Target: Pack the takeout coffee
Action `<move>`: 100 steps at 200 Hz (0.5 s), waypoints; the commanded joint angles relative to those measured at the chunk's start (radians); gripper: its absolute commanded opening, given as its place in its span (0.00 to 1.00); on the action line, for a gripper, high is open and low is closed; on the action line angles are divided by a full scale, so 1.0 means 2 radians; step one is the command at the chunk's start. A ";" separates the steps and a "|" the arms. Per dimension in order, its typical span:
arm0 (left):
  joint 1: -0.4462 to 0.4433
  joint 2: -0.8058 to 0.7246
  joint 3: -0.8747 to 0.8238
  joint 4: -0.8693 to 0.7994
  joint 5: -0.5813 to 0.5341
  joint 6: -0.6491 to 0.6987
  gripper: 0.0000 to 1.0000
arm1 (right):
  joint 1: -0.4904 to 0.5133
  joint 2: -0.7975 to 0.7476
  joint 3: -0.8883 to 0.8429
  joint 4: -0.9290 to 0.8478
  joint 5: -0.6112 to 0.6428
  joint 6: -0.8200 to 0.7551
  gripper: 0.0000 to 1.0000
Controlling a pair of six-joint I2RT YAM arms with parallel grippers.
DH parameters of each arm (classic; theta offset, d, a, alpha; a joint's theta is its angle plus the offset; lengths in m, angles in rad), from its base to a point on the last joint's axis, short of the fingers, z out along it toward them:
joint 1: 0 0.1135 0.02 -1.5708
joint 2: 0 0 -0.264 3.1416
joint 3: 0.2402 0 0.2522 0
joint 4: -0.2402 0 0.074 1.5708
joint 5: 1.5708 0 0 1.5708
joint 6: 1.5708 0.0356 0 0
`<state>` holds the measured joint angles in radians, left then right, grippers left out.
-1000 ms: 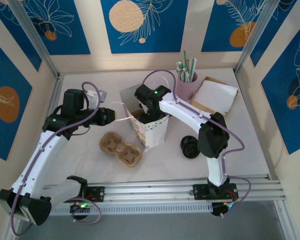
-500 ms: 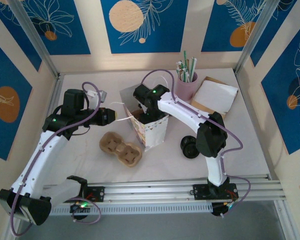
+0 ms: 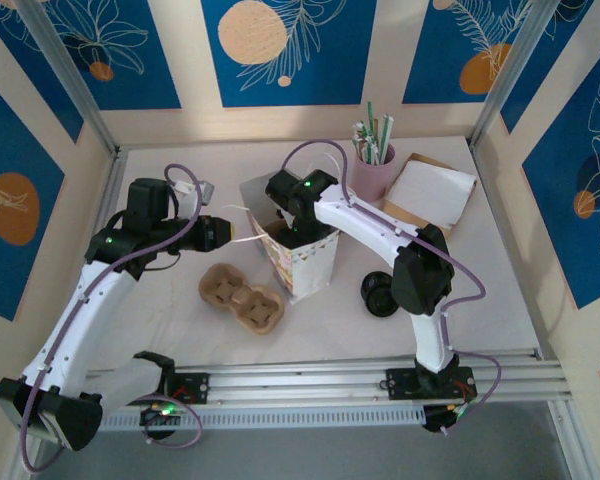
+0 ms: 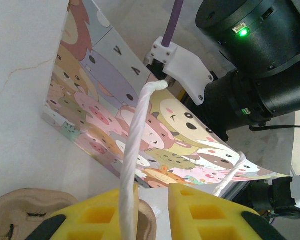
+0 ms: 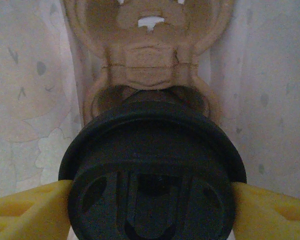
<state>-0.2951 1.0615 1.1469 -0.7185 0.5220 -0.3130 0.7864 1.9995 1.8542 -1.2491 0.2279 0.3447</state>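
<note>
Pinching left jaws: the left gripper (image 4: 152, 192) has its yellow fingers nearly together, with the white rope handle (image 4: 135, 135) caught between them and the cord drawn taut.
Reason for that hold: as I judge it, pulling the handle sideways props the cartoon-printed paper bag (image 4: 160, 140) upright and holds its mouth wide for the other arm.
Right jaws: the right gripper (image 5: 150, 200) is down inside the bag with its fingers spread wide, one at each side of the black lid (image 5: 150, 145). Whether they press on it or stand just off it I cannot tell.
Takeout coffee: the takeout coffee (image 5: 140, 170) is between those fingers, lid up, over a pocket of the cardboard carrier (image 5: 147, 65) on the bag's floor. Whether it is fully seated is hidden.
Reason for that spot: the pocket would likely steady the cup against tipping.
Outside the bag: a second carrier (image 3: 242, 297) lies on the table (image 3: 320, 330) beside the bag, and another black-lidded takeout cup sits near the right arm.
</note>
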 commanded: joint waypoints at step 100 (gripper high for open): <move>-0.011 -0.001 0.001 -0.003 -0.006 -0.001 0.23 | 0.004 -0.009 0.026 -0.023 0.001 0.008 0.85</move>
<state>-0.2996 1.0615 1.1469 -0.7185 0.5217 -0.3134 0.7898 1.9995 1.8664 -1.2625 0.2283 0.3485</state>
